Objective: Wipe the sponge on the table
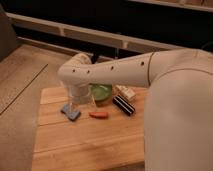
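Wooden table (85, 145): pincer (81, 101) spread wide, empty, over sponge (70, 112).

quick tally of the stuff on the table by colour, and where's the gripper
blue-grey: 1, sponge
orange: 1, small piece
green: 1, round item
black: 1, ribbed bar
pale: 1, pale item behind the bar
total: 5 on the table
gripper hangs right by the sponge, jaws open

The arm (125, 75) reaches from the right edge to left of centre frame, wrist (75, 72) bent down. The gripper (82, 101) hangs below the wrist, pointing downward, jaws apart.
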Motion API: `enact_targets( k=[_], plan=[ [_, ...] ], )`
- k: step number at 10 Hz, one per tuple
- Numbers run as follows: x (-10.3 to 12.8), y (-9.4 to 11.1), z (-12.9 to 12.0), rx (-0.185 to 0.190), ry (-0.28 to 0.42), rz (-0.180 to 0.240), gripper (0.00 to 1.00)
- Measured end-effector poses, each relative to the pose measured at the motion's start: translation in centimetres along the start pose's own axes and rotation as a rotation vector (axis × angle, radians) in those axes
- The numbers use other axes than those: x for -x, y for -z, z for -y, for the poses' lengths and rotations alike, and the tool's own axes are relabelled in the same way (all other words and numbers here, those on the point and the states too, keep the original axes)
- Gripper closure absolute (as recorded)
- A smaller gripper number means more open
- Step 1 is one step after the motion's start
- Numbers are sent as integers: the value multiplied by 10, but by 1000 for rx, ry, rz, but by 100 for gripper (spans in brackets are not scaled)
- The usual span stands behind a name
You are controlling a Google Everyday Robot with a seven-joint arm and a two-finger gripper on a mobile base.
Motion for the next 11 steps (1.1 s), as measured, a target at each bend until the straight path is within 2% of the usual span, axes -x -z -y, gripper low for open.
enact_targets(
  k=[11],
  plan=[
    [0,0,0,-1,1,2,35]
  ],
)
